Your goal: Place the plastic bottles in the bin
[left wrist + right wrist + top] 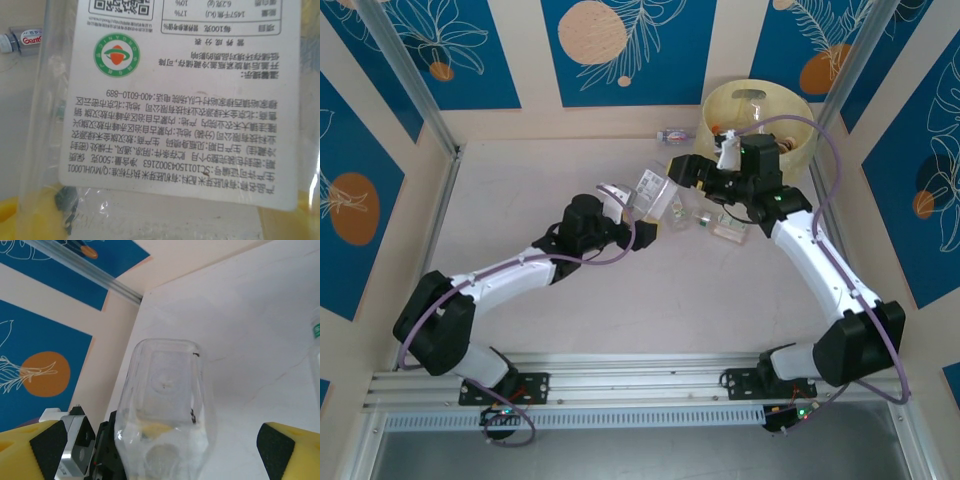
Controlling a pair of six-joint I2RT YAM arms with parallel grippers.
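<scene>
The left gripper (162, 227) is closed on a clear, flat-sided plastic bottle with a white printed label (653, 190); its yellow pads (17, 215) are seen at both lower corners of the wrist view, and the smooth label, stamped with a round green-and-orange seal, is pressed close to the lens; this bottle is held over the table's middle, short of the bin. The right gripper (167, 447) is spread wide, its yellow fingers with black foam tips (47, 445) set well apart; between them, touched by neither, a glossy clear rounded-square plastic bottle (162, 405) is seen base-first. A pale yellow round plastic bin (790, 110) is set at the far right of the matt off-white table (520, 190), just beyond the right gripper; two more clear bottles (705, 215) are lying near it; a small red-labelled bottle (675, 135) is lying by the far wall, just left of the bin.
</scene>
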